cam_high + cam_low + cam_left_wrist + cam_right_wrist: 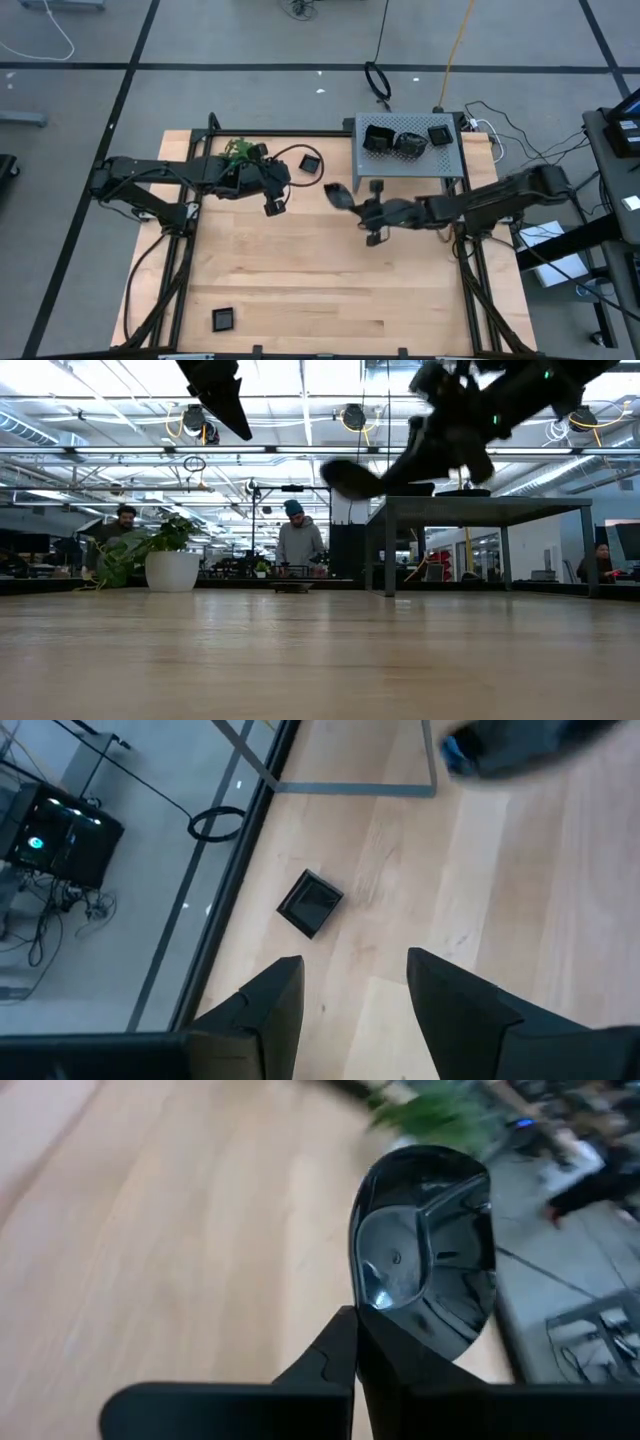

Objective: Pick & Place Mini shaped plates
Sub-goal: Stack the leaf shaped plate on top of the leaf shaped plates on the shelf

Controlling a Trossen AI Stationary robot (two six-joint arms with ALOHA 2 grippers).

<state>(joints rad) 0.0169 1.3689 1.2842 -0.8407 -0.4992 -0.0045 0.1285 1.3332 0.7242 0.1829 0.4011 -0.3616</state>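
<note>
Just in front of the grey perforated metal box standing at the far right of the light wooden table, the right end effector hangs above the table and pinches a glossy black rounded plate by its rim; the right wrist view shows that plate clamped between the two dark fingers, its hollow facing the camera. In the low view the same plate is clear of the table, tilted. On top of the box lie three more small black plates, side by side. To the box's left, a glossy black square plate lies flat on the table, and the left end effector hovers near it with its fingers spread apart and nothing between them. Farther left of the box sits a green leafy sprig. Well away from the box, near the table's front left edge, lies another black square plate.
</note>
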